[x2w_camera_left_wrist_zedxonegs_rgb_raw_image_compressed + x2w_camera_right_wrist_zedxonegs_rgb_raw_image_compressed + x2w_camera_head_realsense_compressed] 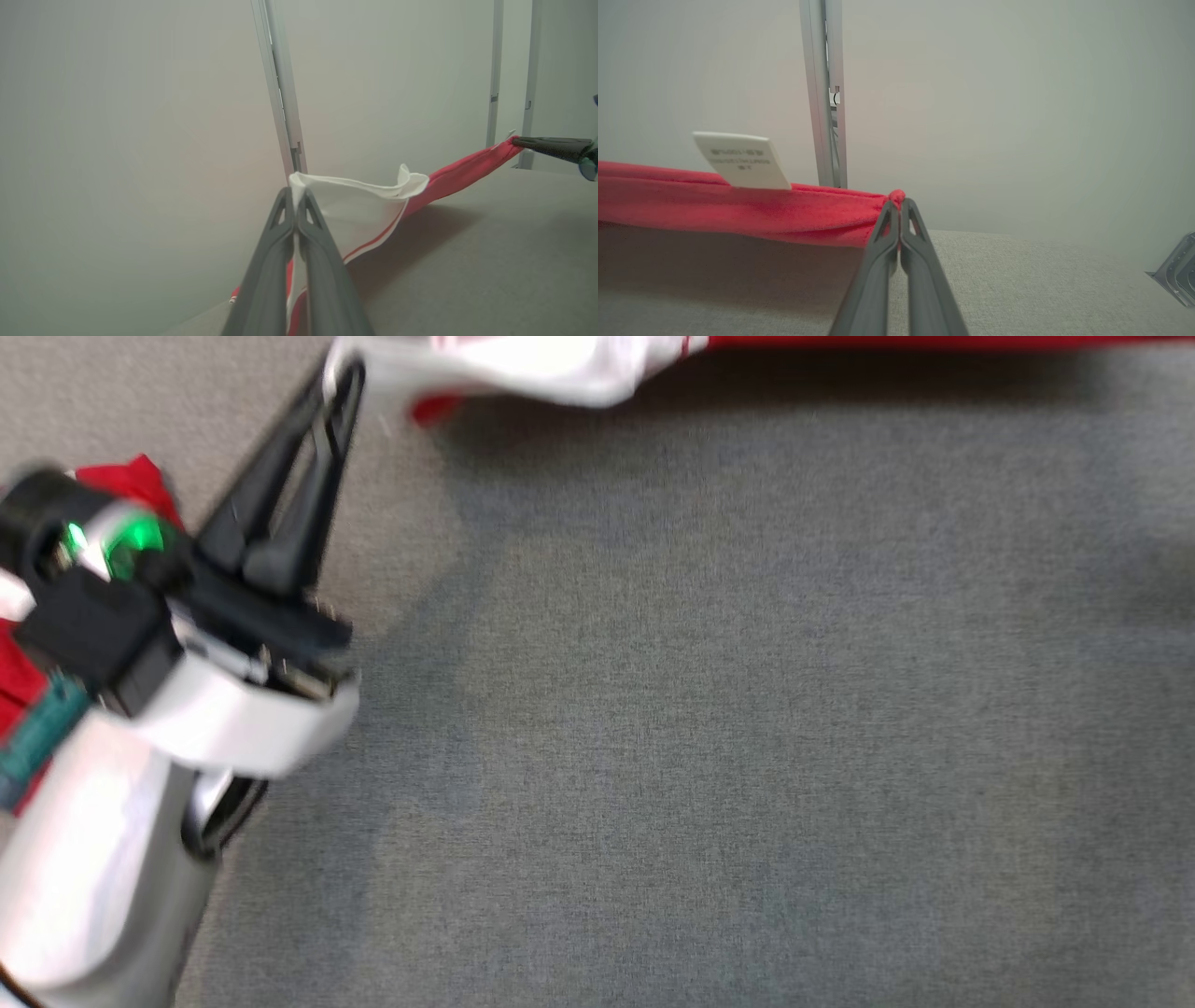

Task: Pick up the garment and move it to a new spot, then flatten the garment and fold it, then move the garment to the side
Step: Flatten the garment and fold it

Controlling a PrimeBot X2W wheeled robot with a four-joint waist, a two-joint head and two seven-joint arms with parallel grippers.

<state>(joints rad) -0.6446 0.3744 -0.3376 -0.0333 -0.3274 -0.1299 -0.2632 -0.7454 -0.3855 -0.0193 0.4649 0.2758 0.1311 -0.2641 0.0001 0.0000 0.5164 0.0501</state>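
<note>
Over the far left of the grey surface, the left gripper is pinched tight on the white end of the garment, with cloth caught between its closed fingers. From there the garment stretches rightward above the grey surface as a red band, and its shadow lies on the surface beneath. A white label stands up from the band's upper edge. Over the surface's right side, the right gripper is clamped on the red corner.
</note>
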